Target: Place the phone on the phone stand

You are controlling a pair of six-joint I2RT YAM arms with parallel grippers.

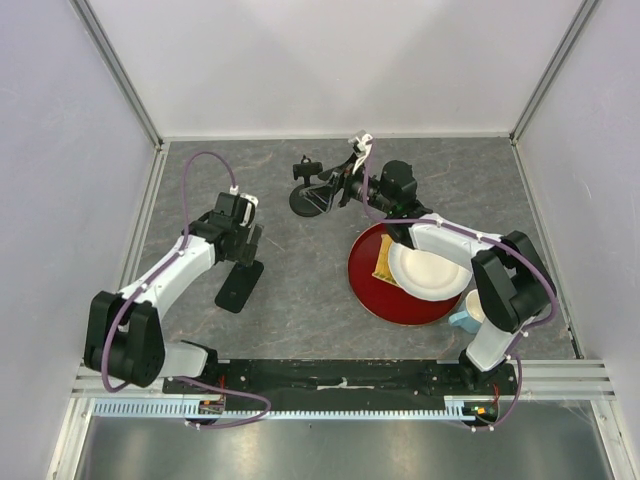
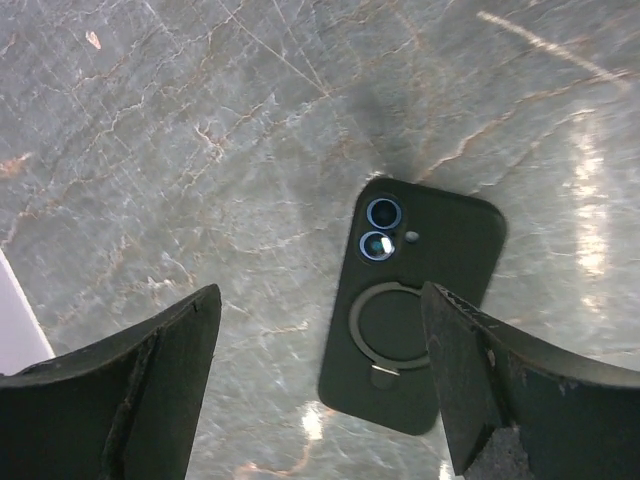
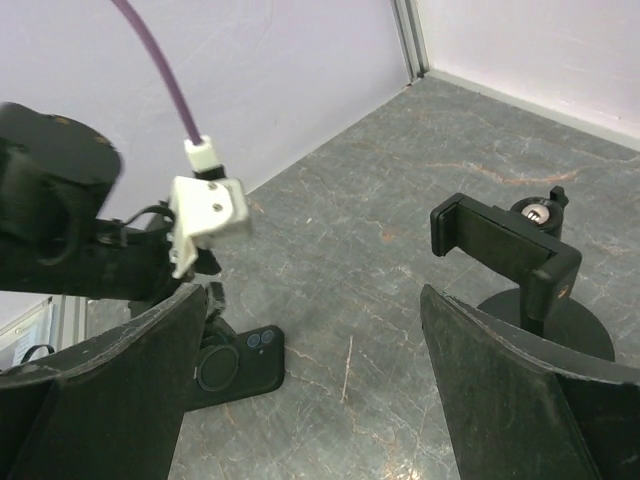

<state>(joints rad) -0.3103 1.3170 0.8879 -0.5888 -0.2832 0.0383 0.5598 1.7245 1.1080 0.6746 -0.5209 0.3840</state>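
The phone [image 1: 240,286] lies flat on the grey table, back side up, with two camera lenses and a ring holder showing in the left wrist view [image 2: 413,305]. My left gripper [image 1: 241,246] hovers just above its far end, open and empty [image 2: 320,385]; the phone lies nearer the right finger [image 2: 500,390]. The phone stand [image 1: 309,194] stands upright at the back centre, with a disc base and a clamp head. My right gripper [image 1: 332,191] is open and empty right beside the stand. In the right wrist view [image 3: 315,390] the stand [image 3: 528,268] is at the right and the phone [image 3: 238,360] at the lower left.
A red plate [image 1: 368,290] holds a white plate [image 1: 432,272] and a yellow item [image 1: 384,262] under my right arm. A pale blue cup [image 1: 466,316] stands by the right arm's base. Walls enclose the table on three sides.
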